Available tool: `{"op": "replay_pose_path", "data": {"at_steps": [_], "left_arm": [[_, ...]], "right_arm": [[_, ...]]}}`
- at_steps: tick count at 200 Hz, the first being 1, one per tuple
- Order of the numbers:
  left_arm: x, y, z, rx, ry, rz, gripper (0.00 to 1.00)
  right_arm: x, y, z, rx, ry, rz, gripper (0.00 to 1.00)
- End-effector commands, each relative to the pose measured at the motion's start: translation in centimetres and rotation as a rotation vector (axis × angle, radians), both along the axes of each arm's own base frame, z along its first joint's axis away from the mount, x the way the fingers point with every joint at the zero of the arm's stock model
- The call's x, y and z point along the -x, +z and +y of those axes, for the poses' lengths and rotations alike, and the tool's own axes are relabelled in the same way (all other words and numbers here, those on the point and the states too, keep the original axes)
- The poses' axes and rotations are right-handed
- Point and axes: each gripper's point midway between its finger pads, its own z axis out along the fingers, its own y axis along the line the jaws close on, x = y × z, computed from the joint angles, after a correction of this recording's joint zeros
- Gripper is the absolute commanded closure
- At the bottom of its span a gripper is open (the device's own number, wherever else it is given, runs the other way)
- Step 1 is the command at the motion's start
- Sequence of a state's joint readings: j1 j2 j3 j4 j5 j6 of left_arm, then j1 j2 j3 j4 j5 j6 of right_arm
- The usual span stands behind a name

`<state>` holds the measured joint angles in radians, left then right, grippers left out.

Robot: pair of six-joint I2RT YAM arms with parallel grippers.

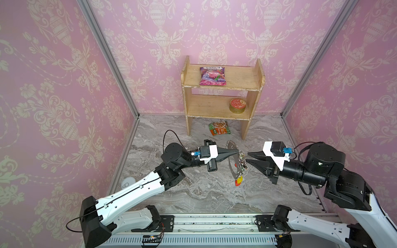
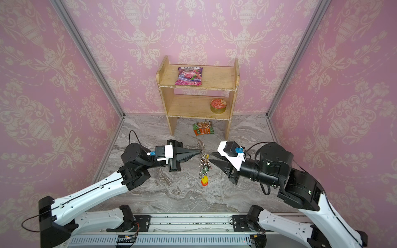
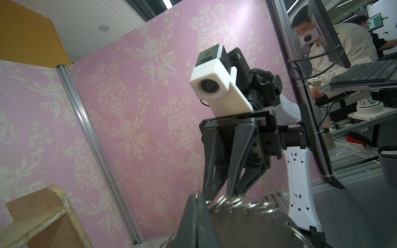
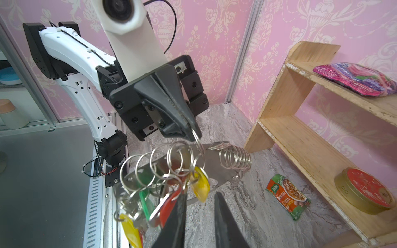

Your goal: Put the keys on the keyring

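Left pincer (image 4: 193, 133) grips keyring (image 4: 214, 171) (keys (image 4: 202, 182) dangling)

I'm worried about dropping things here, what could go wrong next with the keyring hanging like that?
1. The left tool pinches the keyring by just one small loop, so it may slip or swing.
2. The right tool, jaws apart, sits right against the dangling keys; moving could snag the tangled loops.
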<state>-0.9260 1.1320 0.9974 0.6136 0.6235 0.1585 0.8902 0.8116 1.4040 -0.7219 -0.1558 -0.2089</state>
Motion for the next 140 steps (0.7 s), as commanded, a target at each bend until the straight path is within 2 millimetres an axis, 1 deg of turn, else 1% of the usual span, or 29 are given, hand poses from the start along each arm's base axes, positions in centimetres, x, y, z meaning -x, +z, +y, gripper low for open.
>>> {"op": "replay_pose_path", "data": {"at_steps": [1,40,59,86,140], "left_arm": [[0.5,0.7,0.2,0.032,-0.03,-0.017,1.0],[0.4,0.5,0.2,0.03,-0.024,-0.019,1.0],[0.4,0.6,0.2,0.031,-0.024,-0.02,1.0],[0.6,0.8,0.3,0.038,-0.034,-0.02,1.0],[0.9,1.1,0.5,0.043,-0.044,-0.019,1.0]], "right_arm": [[-0.3,1.7,-0.4,-0.037,-0.024,-0.057,0.75],[0.1,2.1,0.5,-0.067,0.023,-0.048,0.76],[0.1,1.7,1.0,-0.064,0.039,-0.023,0.76],[-0.5,1.0,1.1,-0.052,0.016,-0.022,0.77],[-0.8,0.5,1.6,-0.038,0.018,-0.012,0.82]]}}
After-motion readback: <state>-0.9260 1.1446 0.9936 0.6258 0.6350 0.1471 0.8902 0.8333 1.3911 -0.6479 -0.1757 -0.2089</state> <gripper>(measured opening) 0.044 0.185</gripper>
